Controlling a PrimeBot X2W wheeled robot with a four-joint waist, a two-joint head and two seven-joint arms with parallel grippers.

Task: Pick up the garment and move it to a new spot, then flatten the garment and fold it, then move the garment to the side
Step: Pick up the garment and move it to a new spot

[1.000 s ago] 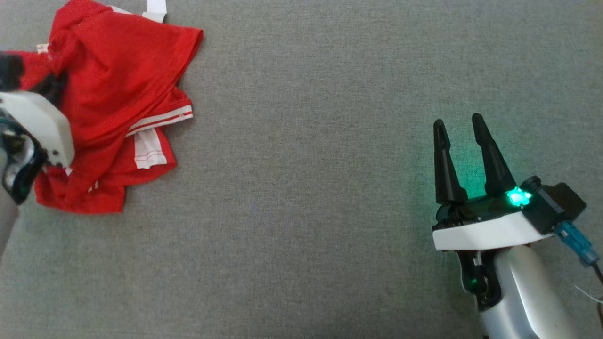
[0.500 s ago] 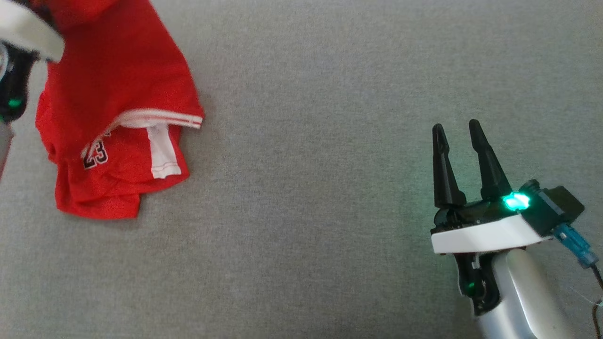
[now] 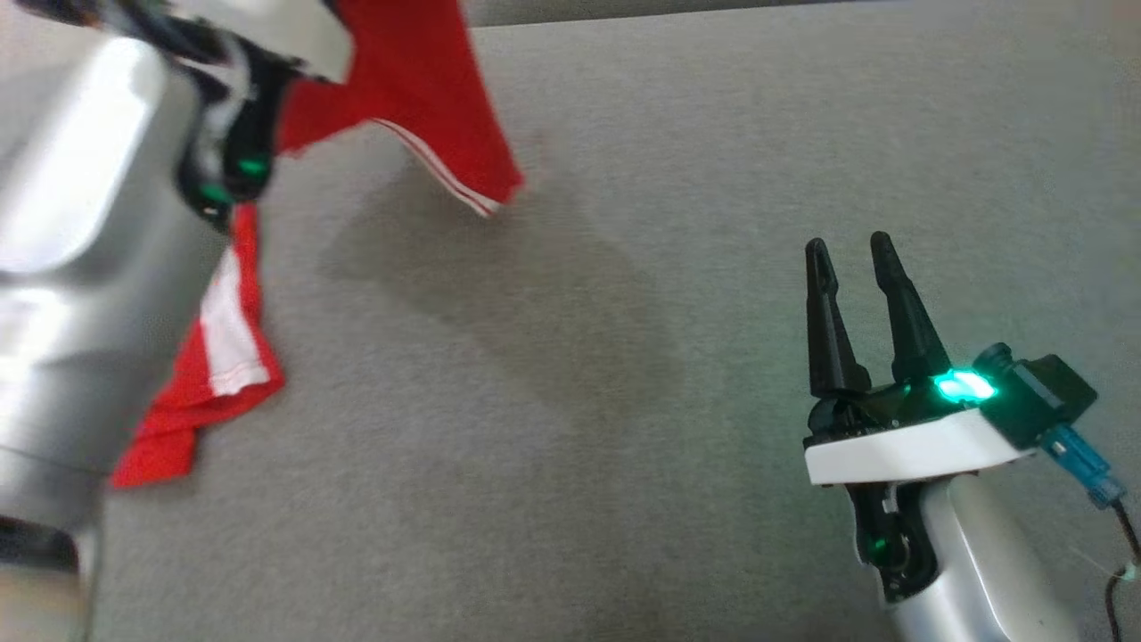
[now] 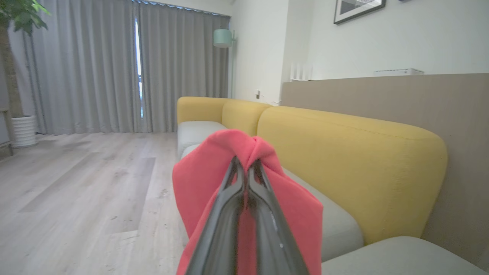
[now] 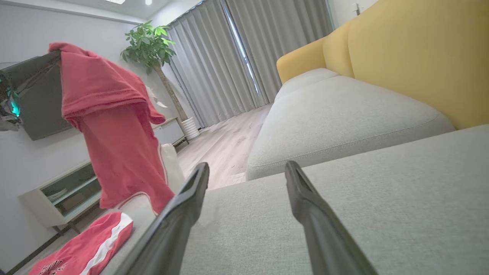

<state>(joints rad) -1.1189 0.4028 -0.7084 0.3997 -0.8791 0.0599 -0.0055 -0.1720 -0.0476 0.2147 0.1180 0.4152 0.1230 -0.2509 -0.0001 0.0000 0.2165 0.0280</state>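
The garment is a red sports shirt with white trim. My left gripper is shut on a bunched fold of the garment and holds it up in the air. In the head view my left forearm covers much of the cloth, and a second red garment lies on the cushion at the left. The right wrist view shows the garment hanging, with its bottom end clear of the cushion. My right gripper stands open at the lower right, well away from the cloth, and its fingers hold nothing.
The work surface is a grey sofa seat cushion with a yellow backrest behind it. Beyond the cushion's edge are a wooden floor, a potted plant and a low cabinet.
My left gripper has risen and moved right with the garment, lifting all of it off the cushion. The head view has shifted a little. My right gripper has risen a little.
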